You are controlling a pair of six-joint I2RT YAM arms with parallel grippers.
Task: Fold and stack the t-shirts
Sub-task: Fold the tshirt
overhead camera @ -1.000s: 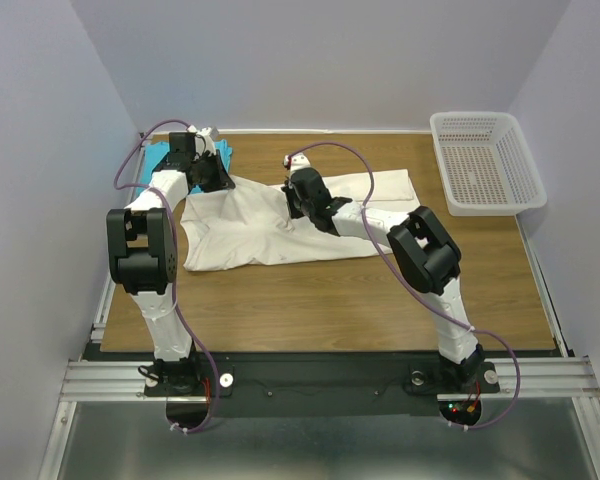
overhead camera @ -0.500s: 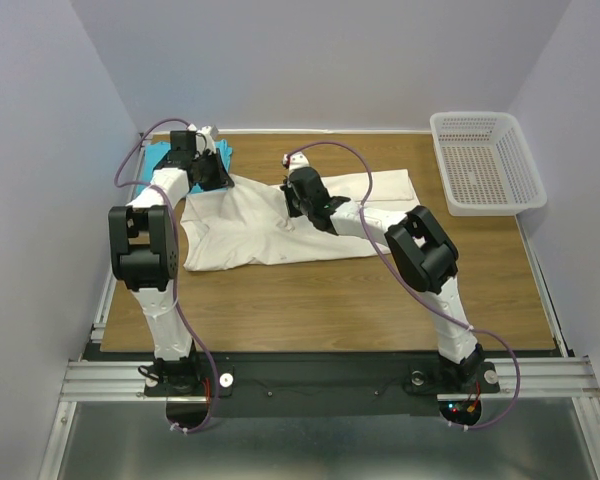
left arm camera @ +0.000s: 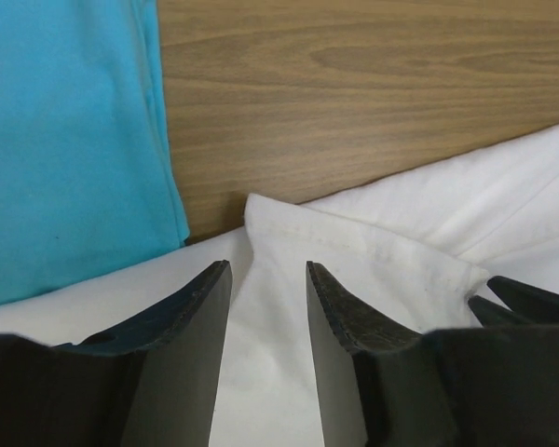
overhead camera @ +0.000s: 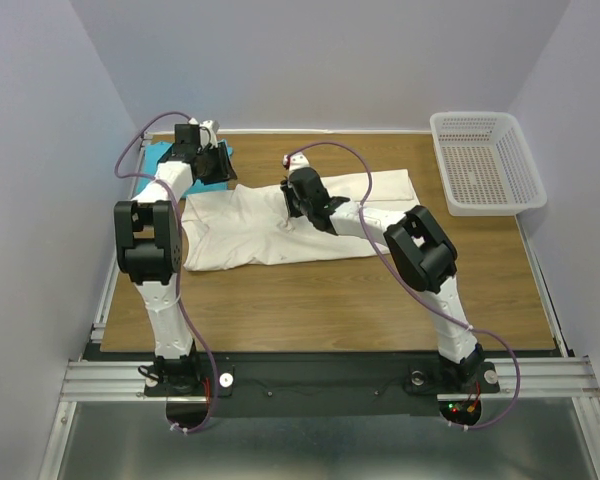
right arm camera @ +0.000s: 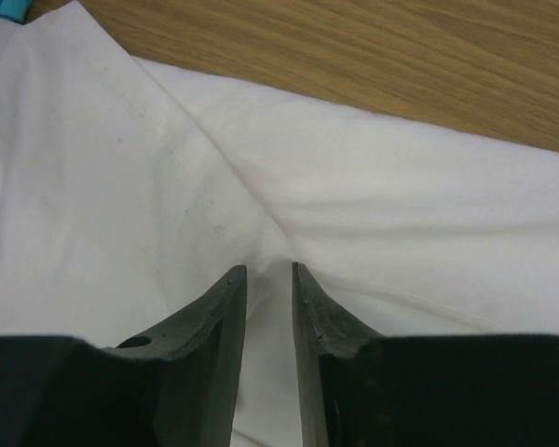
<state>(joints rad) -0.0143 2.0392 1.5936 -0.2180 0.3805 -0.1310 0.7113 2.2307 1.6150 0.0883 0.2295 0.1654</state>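
Note:
The cream t-shirt (overhead camera: 270,225) lies spread across the middle of the table. The turquoise t-shirt (overhead camera: 160,155) lies at the back left corner, partly hidden by my left arm; it also shows in the left wrist view (left arm camera: 65,140). My left gripper (overhead camera: 214,166) (left arm camera: 266,270) is open, its jaws low over the cream shirt's back left corner (left arm camera: 289,242), with the cloth raised in a fold between them. My right gripper (overhead camera: 291,207) (right arm camera: 269,270) is just opening at a fold of the cream shirt (right arm camera: 373,205) near its middle; creases run to the jaw tips.
A white perforated basket (overhead camera: 485,165) stands at the back right of the wooden table (overhead camera: 330,300). Grey walls close in the back and both sides. Both arms reach over the shirt.
My left gripper has moved slightly back. The cream shirt's back left corner, which was raised at the gripper, is still raised. The right gripper has barely moved.

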